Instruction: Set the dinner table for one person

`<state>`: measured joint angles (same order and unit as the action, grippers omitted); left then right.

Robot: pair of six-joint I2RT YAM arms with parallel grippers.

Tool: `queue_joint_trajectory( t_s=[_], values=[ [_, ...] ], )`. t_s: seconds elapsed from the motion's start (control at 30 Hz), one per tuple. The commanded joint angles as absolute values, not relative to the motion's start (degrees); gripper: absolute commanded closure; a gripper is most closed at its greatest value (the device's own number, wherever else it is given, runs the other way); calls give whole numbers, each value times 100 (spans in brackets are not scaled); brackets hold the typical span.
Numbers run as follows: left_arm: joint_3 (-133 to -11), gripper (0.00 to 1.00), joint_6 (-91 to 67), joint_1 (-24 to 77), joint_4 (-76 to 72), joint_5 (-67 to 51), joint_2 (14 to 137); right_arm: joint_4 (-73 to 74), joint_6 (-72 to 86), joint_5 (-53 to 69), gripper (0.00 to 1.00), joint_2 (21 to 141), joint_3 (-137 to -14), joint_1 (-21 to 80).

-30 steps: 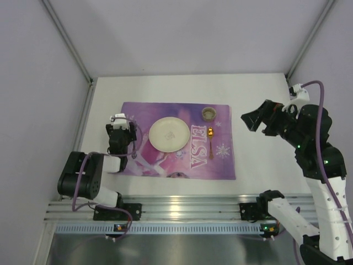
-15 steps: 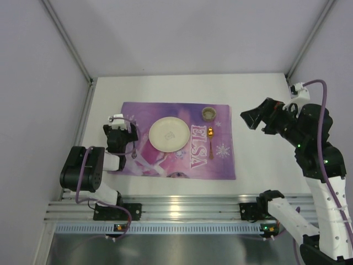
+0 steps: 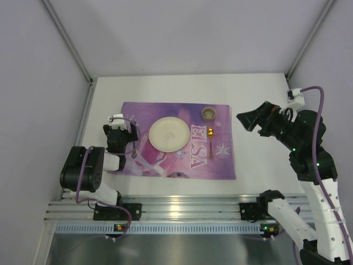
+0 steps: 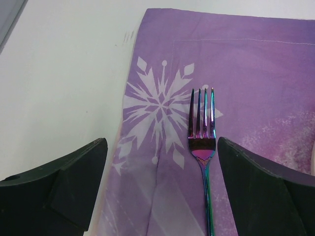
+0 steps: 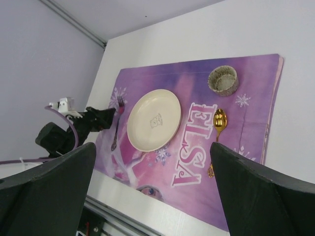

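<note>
On the white dinner table, which fills the floor of the booth from the aluminium rails by the arm bases to the back wall, a purple "ELSA" placemat lies flat, a little left of centre. A cream plate sits on the mat's left half. To its right, past the lettering, a gold spoon lies with its bowl towards the far edge. Just beyond the spoon, near the mat's far right corner, stands a small round bowl.

Left of the plate, an iridescent fork lies on the mat beside a white snowflake print, tines pointing away from the arms. The left gripper is low over the mat's left edge with its jaws spread wide. The fork rests between them, nearer the right-hand finger, and neither finger touches it, so that hand is holding nothing.

Over on the right, the right gripper hangs in the air above bare tabletop, just off the mat's right edge and tilted towards the setting. Its wrist view takes in the whole mat between two widely parted fingers, and nothing is in their grasp.
</note>
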<state>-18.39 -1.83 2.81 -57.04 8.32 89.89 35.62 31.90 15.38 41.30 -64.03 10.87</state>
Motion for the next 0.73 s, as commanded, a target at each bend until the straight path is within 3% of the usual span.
queue_joint_trajectory(
  t_s=[0.0,0.7],
  values=[
    [-1819,1,-220,246,-6240,721,8982,2795,3366,1801,0,4025,-6328,1169],
    [-1819,1,-220,246,-6240,721,8982,1863,3770,2162,0,3700,-5581,1169]
  ],
)
